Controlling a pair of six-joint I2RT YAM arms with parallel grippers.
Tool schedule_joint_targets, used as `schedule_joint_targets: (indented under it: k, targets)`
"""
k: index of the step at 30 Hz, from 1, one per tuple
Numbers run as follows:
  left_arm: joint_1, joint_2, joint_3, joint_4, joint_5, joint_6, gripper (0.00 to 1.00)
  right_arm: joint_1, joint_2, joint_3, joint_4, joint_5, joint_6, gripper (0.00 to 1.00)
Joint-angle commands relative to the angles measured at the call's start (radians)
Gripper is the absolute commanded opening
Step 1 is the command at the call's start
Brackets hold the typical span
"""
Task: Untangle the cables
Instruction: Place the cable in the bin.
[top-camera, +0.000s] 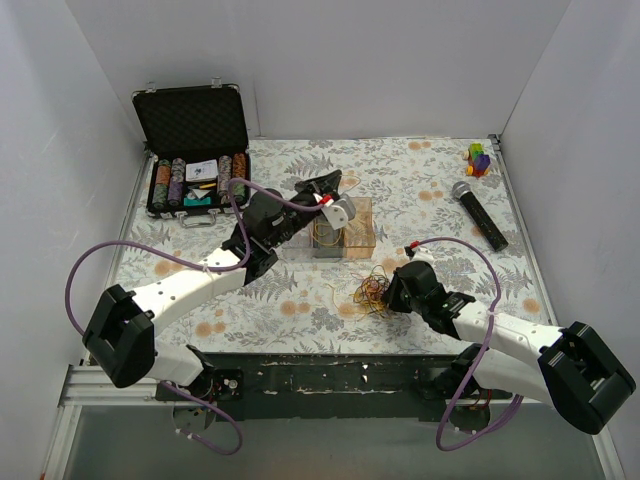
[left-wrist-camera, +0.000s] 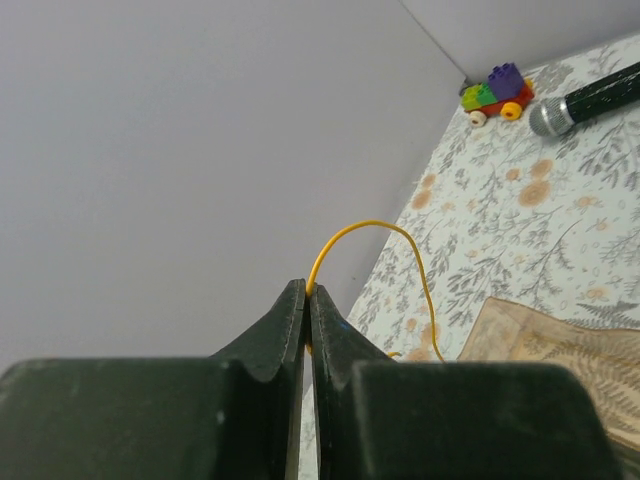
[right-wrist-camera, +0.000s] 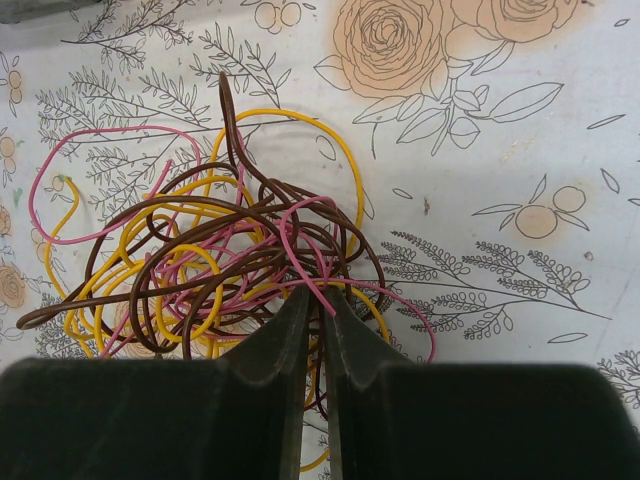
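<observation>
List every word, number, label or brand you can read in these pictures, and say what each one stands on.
No text can be read in any view.
card box inside the poker chip case: a mark on top, too small to read.
microphone: no brand or label shows.
toy brick car: no print shows.
cables: no markings show.

We saw an open black chip case (top-camera: 190, 125) at 10 o'clock on the floral tablecloth (top-camera: 420, 185). Brick toy car (top-camera: 479, 158) was at 2, microphone (top-camera: 479, 214) just below it, clear plastic box (top-camera: 352, 232) near centre.
</observation>
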Motion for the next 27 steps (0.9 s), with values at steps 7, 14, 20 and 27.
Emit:
schedule_joint_targets:
  k: [7,14,20,27]
  targets:
    - [0.002,0.007,0.035,-0.011,0.062,-0.297,0.0,0.006,0.004,-0.044,-0.095,-0.005,0.004,0.16]
    - [0.002,0.023,0.038,-0.034,0.084,-0.428,0.0,0.004,0.001,-0.041,-0.104,0.0,-0.001,0.17]
    - [0.073,0.075,0.118,-0.142,0.136,-0.633,0.0,0.006,-0.004,-0.046,-0.105,0.001,0.001,0.16]
    - [0.1,0.107,0.123,-0.181,0.16,-0.672,0.0,0.006,0.002,-0.041,-0.107,0.0,-0.001,0.16]
